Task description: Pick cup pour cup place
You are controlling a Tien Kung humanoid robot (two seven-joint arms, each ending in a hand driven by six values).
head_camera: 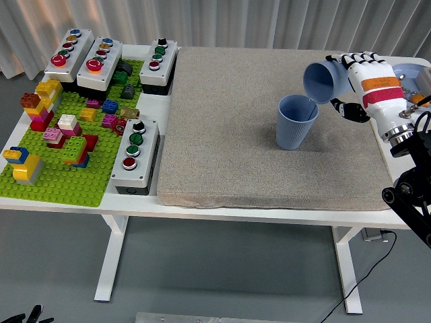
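Observation:
A blue cup (295, 122) stands upright on the grey mat (269, 134), right of its middle. Just above and to the right of its rim, a second blue cup (324, 81) lies tipped on its side, mouth facing left and down over the standing cup. My right hand (355, 84), white with black finger joints, is shut on this tipped cup; the thumb shows below it. Only the black fingertips of my left gripper are in view, at the bottom left edge.
A green brick baseplate (60, 182) with several coloured bricks fills the table's left side. Grey button boxes (137, 153) stand along its top and right edge. Behind my right hand at the far right lies a pale blue dish (411, 69).

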